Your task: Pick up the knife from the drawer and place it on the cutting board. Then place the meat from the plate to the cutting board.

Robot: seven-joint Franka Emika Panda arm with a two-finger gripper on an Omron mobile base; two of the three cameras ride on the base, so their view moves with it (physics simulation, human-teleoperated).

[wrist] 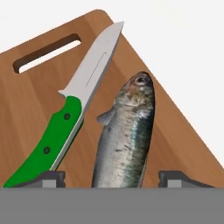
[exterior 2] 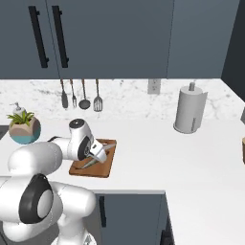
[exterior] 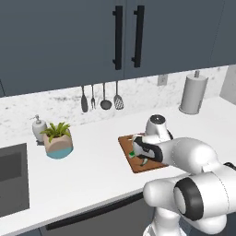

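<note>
Item: gripper (wrist: 112,178) — your tool sits low over the cutting board (wrist: 39,103), jaws spread wide, one dark fingertip (wrist: 50,178) on each side of the meat; nothing is clamped between them

Item: meat (wrist: 127,135) — grey-silver fish lying flat on the board, straight ahead of your tool between the two tips, head pointing away from you; apart from both tips

Item: knife (wrist: 74,109) — green handle just beside your left-hand tip in the hand view, silvery blade running away from the tool toward the board's handle hole (wrist: 46,53); it lies flat on the wood beside the fish, whether they touch you cannot tell

Item: counter (exterior: 92,161) — white, carrying the board under your tool
</note>
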